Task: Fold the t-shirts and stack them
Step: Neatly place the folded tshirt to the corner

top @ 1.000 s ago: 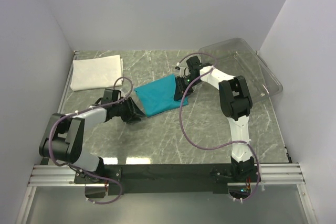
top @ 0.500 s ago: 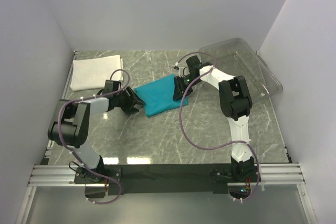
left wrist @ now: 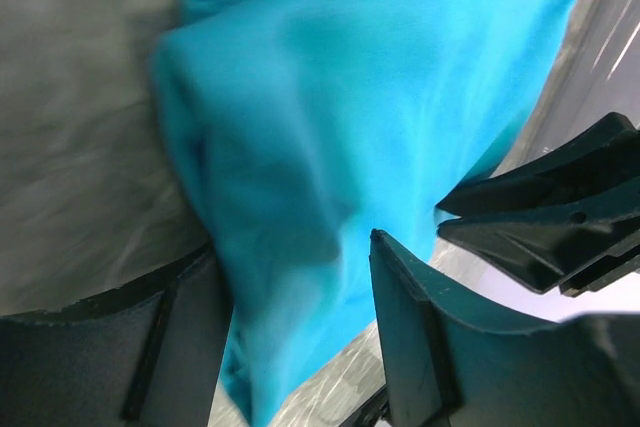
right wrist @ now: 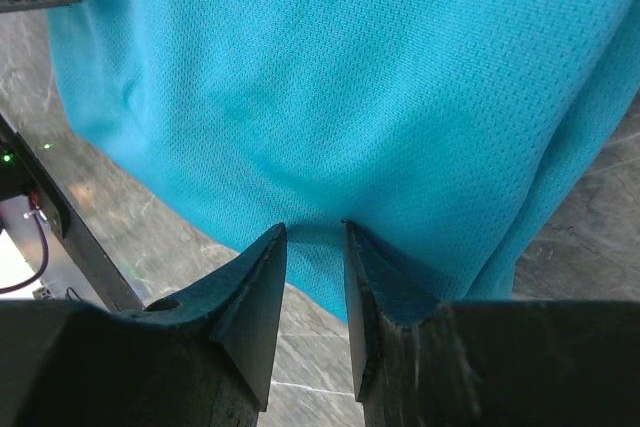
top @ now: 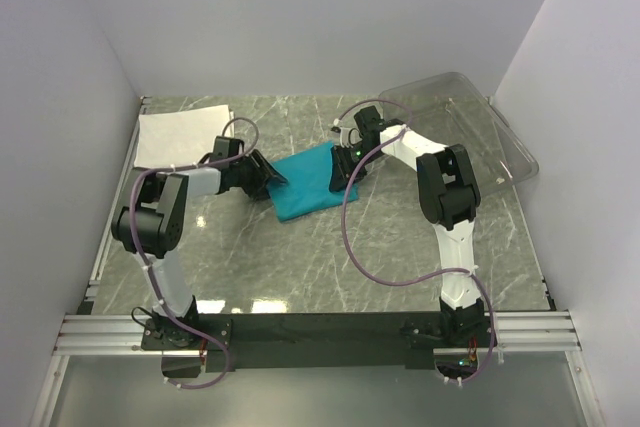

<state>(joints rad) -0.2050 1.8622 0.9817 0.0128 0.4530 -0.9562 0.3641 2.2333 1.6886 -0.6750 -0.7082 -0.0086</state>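
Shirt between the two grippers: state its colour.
The shirt is teal-blue, clearest in the right wrist view.

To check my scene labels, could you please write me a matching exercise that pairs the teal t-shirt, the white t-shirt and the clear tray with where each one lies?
Things:
1. teal t-shirt
2. white t-shirt
3. clear tray

Places:
A. far right
B. far left
C. centre

Pairs: 1-C, 2-B, 3-A
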